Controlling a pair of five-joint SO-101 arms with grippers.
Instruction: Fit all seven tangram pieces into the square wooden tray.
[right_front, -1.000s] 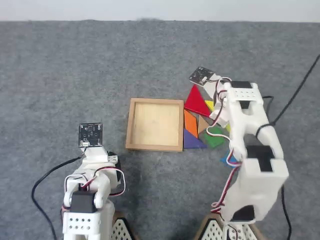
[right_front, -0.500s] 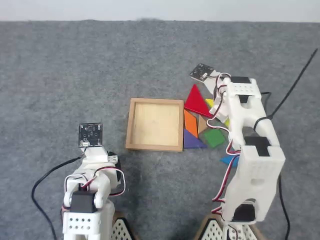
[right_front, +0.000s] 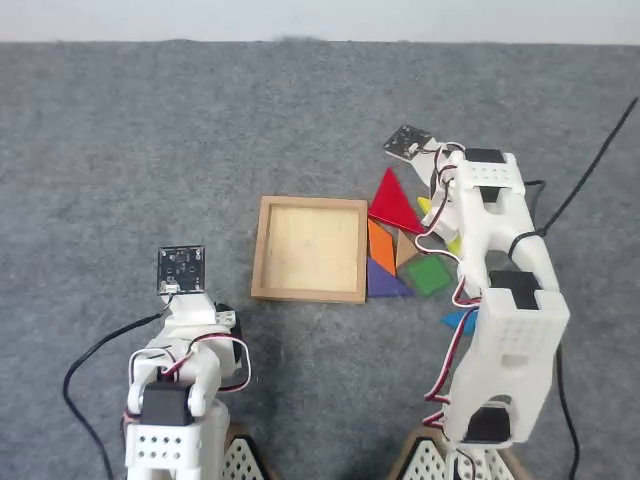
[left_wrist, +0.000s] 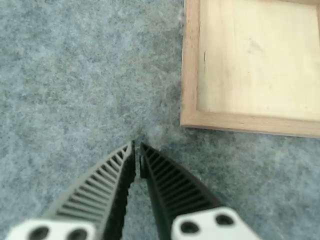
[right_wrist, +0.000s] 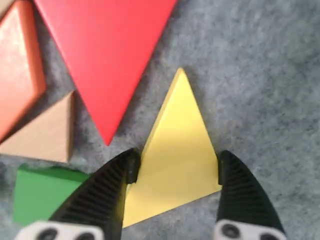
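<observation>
**A:** Where does the tray (right_front: 310, 293) stand?

**B:** It's in the middle of the grey desk (right_front: 150, 130), with nothing in it. The pieces I can make out lie clustered just right of it. Only the yellow triangle has shifted slightly in the last second.

**A:** So what changed?

**B:** The right arm. It has stretched toward the far side and uncovered the green square (right_front: 430, 275). The right pincer (right_wrist: 177, 162) now sits spread wide over the yellow triangle (right_wrist: 180, 120), one finger at each side of its broad end, gripping it. The red triangle (right_wrist: 105, 50) lies just left of the yellow one.

**A:** And the other arm?

**B:** It hasn't moved from near left. The left pincer (left_wrist: 136, 150) is all but closed and empty, just short of the tray's near-left corner.

**A:** Meaning?

**B:** I'd judge yellow is the first pick. None of the seven is placed, so the job has barely begun.
</observation>
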